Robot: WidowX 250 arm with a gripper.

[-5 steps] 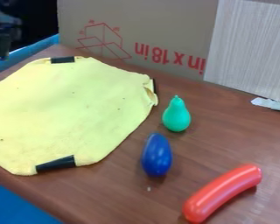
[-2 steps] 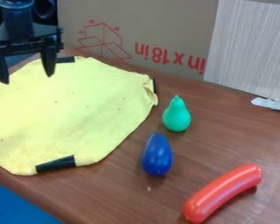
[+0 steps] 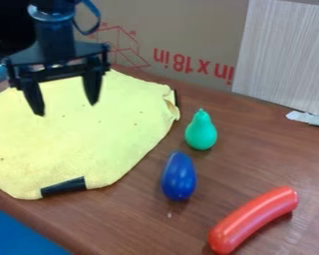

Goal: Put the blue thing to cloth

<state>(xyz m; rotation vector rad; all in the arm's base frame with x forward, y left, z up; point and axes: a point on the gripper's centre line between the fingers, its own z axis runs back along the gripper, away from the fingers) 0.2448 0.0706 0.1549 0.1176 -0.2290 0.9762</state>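
Observation:
The gripper (image 3: 67,110) hangs above the back part of the yellow cloth (image 3: 76,144), its two fingers apart and nothing between them. The cloth lies spread over the left side of the table, with black tape on its edges. To the right of the cloth's front part lies the blue thing (image 3: 179,177), a smooth egg-shaped object on the brown wood, apart from the cloth. The gripper is up and to the left of it, well away from it.
A green pear (image 3: 201,131) stands just behind the blue thing. A red sausage-like object (image 3: 252,220) lies at the front right. A cardboard box (image 3: 182,40) and a pale panel (image 3: 285,55) line the back, with a whitish object (image 3: 308,118) by the panel.
From the upper left edge, the gripper has come into view and moved right and downward over the cloth, fingers apart. The blue thing, pear, sausage-like object and cloth have stayed in place.

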